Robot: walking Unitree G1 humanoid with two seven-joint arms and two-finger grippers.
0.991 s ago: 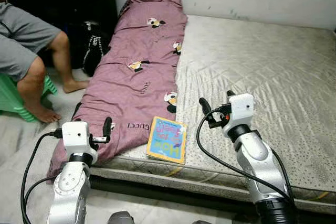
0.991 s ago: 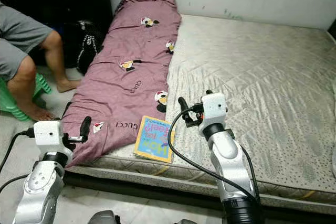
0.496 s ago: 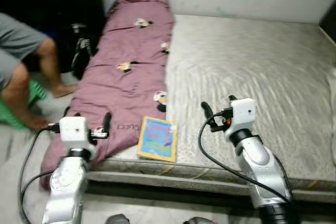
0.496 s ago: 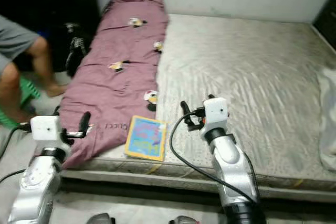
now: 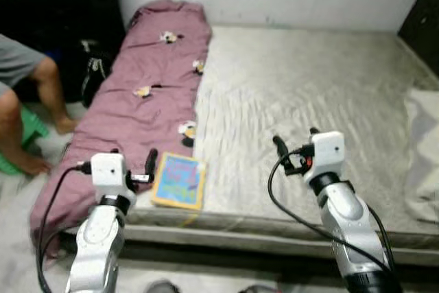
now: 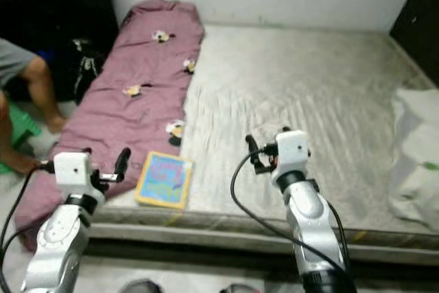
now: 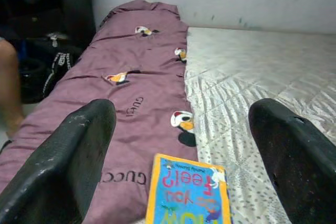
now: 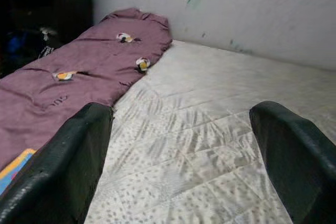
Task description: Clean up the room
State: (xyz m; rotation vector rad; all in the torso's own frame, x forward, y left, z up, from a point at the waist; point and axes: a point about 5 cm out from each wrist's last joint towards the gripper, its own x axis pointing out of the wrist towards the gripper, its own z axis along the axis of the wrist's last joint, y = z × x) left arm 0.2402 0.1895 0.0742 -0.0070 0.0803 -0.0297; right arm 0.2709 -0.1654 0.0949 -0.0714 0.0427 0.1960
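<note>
The left gripper [image 5: 140, 167] and right gripper [image 5: 296, 149] both hang with fingers wide apart, holding nothing. Just beside the left one lies a bright yellow-edged picture book [image 5: 178, 181] on the grey quilted mattress [image 5: 295, 94]. Farther off stretches a purple blanket with cartoon patches [image 5: 144, 94], and a person's bare legs [image 5: 31, 121] are beside it.

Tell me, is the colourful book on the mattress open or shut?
Shut. The book lies flat on the mattress with its front cover up.
</note>
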